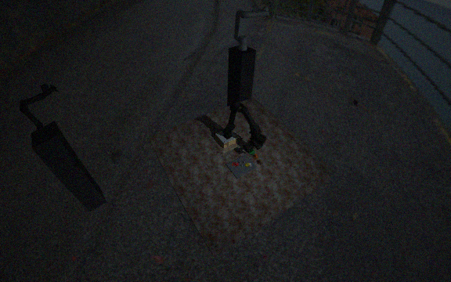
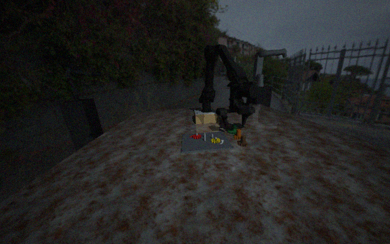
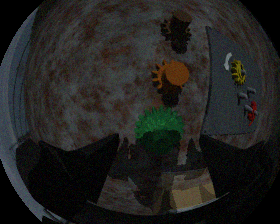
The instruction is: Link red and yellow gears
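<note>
Claw [image 1: 252, 151] [image 2: 234, 126] [image 3: 161, 139] wide open, nothing between fingers.

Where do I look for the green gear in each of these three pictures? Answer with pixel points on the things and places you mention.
Top: the green gear [image 1: 252, 152] [image 2: 233, 131] [image 3: 159, 125] is a speck just right of centre, below the dark arm.
Exterior: right of centre, beyond the grey board.
Wrist: lower middle, between the pincer's two dark fingers.
Shared landmark: the grey board [image 1: 239, 172] [image 2: 198, 146] [image 3: 221, 110].

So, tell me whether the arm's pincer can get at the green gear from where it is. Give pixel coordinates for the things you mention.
Probably yes: the pincer [image 3: 161, 139] is open, holding nothing, and the green gear [image 3: 159, 125] shows ahead between its fingers, with nothing visibly blocking it.
</note>
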`<state>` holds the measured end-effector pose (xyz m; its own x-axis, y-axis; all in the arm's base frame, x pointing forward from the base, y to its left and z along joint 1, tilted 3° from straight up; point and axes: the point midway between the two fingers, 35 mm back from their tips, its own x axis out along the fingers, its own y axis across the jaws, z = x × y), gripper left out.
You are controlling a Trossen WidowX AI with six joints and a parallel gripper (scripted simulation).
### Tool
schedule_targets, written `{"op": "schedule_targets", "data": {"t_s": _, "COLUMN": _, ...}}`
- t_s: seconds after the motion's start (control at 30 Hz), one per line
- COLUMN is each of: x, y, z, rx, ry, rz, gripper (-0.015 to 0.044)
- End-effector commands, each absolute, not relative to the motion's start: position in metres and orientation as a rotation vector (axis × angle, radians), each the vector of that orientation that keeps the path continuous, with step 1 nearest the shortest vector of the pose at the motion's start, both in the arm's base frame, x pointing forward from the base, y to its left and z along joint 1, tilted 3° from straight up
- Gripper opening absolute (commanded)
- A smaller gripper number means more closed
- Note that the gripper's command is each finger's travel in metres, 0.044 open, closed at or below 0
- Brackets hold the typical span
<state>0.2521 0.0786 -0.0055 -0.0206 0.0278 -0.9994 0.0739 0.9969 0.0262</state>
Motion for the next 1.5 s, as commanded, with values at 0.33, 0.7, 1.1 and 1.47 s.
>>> {"op": "schedule_targets", "data": {"t_s": 0.33, "x": 0.249, "y": 0.079, "z": -0.009, "rx": 0.083, "ry": 1.603, "rz": -0.038, "gripper": 0.0282}}
{"op": "schedule_targets", "data": {"t_s": 0.7, "x": 0.249, "y": 0.079, "z": -0.009, "rx": 0.083, "ry": 1.603, "rz": -0.038, "gripper": 0.0053}}
{"op": "schedule_targets", "data": {"t_s": 1.1, "x": 0.253, "y": 0.080, "z": 0.003, "rx": 0.083, "ry": 1.603, "rz": -0.038, "gripper": 0.0000}}
{"op": "schedule_targets", "data": {"t_s": 1.47, "x": 0.259, "y": 0.082, "z": 0.029, "rx": 0.081, "ry": 1.601, "rz": -0.038, "gripper": 0.0000}}
